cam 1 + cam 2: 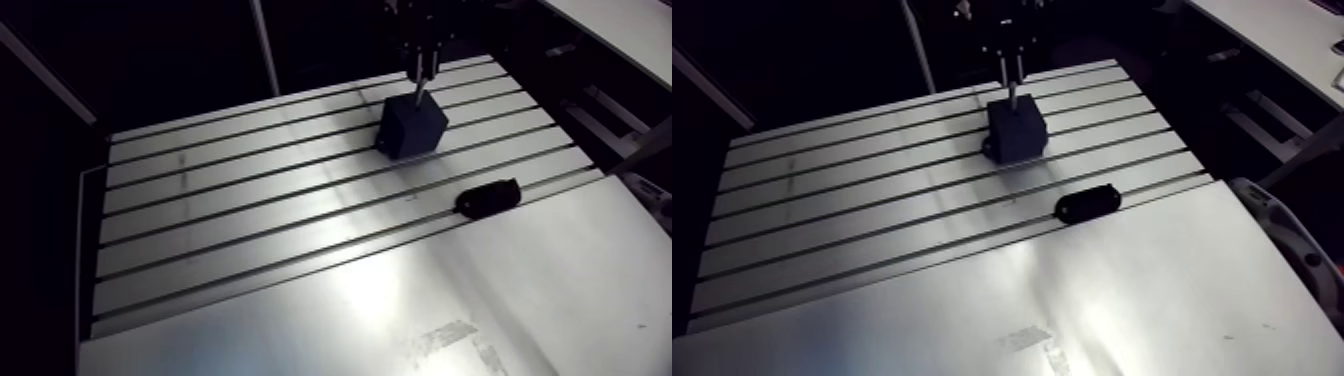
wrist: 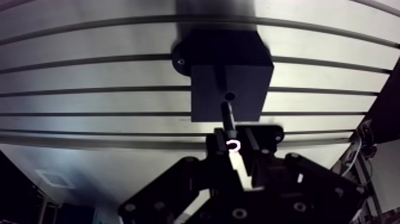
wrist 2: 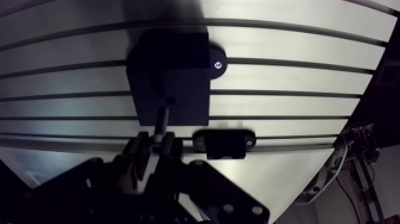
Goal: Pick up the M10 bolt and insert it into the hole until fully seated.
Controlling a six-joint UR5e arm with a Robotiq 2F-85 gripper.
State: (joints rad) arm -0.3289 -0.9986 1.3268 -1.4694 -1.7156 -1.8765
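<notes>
A dark block (image 2: 229, 77) stands on the slotted table (image 1: 250, 200), with a small round hole (image 2: 229, 95) in its top face. My gripper (image 2: 231, 145) is shut on the M10 bolt (image 2: 227, 116), holding it by its head. The bolt's shank points down at the block, its tip just short of the hole. In the arm view the gripper (image 1: 424, 70) hangs right above the block (image 1: 410, 125), with the bolt's tip (image 1: 417, 95) close over its top.
A flat black oval holder (image 1: 488, 196) lies on the table, a little way from the block (image 3: 225, 143). A black round foot (image 3: 216, 62) sticks out at the block's base. Slots run across the table.
</notes>
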